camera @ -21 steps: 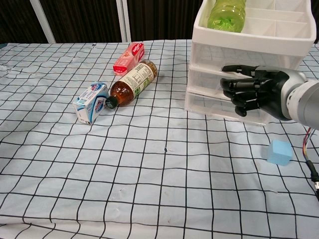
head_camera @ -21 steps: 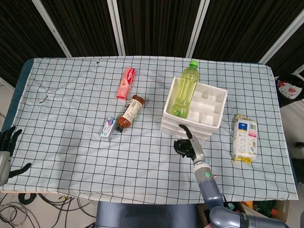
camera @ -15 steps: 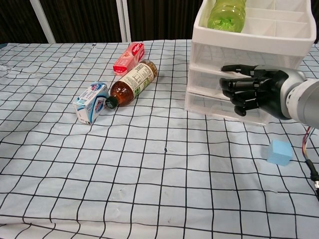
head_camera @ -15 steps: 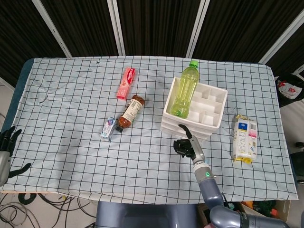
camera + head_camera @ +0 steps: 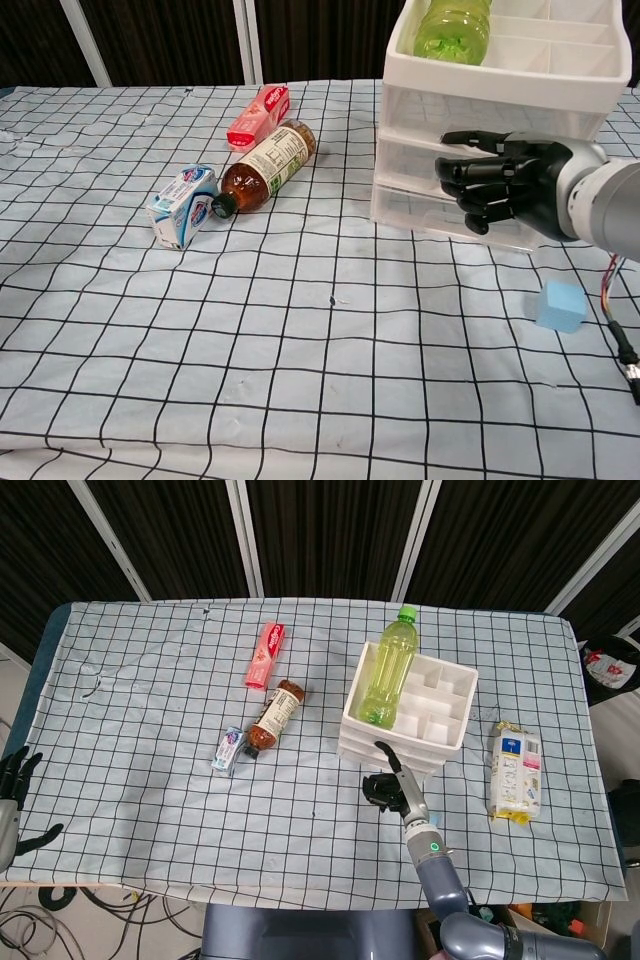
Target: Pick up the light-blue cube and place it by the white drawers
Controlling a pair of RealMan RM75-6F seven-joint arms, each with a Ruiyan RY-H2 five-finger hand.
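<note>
Right hand [image 5: 497, 184] hangs above the table [image 5: 300, 360] just in front of the white drawers [image 5: 500, 110], fingers extended and slightly apart, thumb up, holding nothing. In the head view the same hand [image 5: 390, 785] shows at the drawers' [image 5: 410, 715] near edge; whether it touches the drawer front can't be told.

Light-blue cube [image 5: 561, 306] sits on the table cloth, below and to the right of the right hand in the chest view, near it but clearly apart, no contact. It lies just off the drawers' front right corner. In the head view the cube is hidden by the arm.

Left hand [image 5: 12, 780] is at the far left table edge, well away from everything, fingers spread, empty.

Other items:
- green bottle [image 5: 385, 670] lying in the top tray of the drawers
- brown bottle [image 5: 265, 165] on its side, cap end just beside a small blue-and-white carton [image 5: 183, 206]
- red tube-shaped pack [image 5: 260, 115] just behind the brown bottle
- yellow-and-white packet [image 5: 515, 772] on the table right of the drawers
</note>
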